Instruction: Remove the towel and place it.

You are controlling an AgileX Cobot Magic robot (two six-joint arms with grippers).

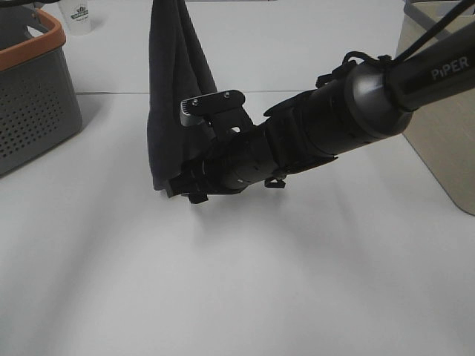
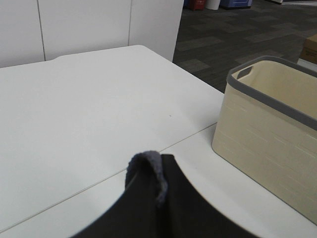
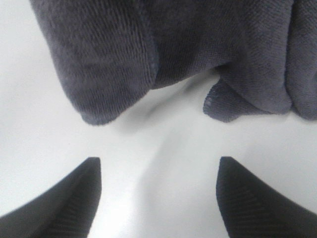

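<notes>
The dark charcoal towel [image 1: 174, 74] hangs in a long bunched fold from above the top edge of the exterior view, and its lower end reaches the white table. In the left wrist view a fold of the towel [image 2: 146, 159] sticks up between the jaws of my left gripper [image 2: 157, 184], which is shut on it. My right arm reaches across from the right, and my right gripper [image 1: 182, 189] is low at the towel's bottom end. The right wrist view shows the right gripper [image 3: 158, 198] open, its fingers [image 3: 64, 203] just short of the towel's hanging corners [image 3: 114, 74].
A grey perforated basket with an orange rim [image 1: 30, 96] stands at the back left, with a small white cup [image 1: 78, 18] behind it. A beige bin with a grey rim [image 1: 445, 133] stands at the right, also seen in the left wrist view [image 2: 267, 129].
</notes>
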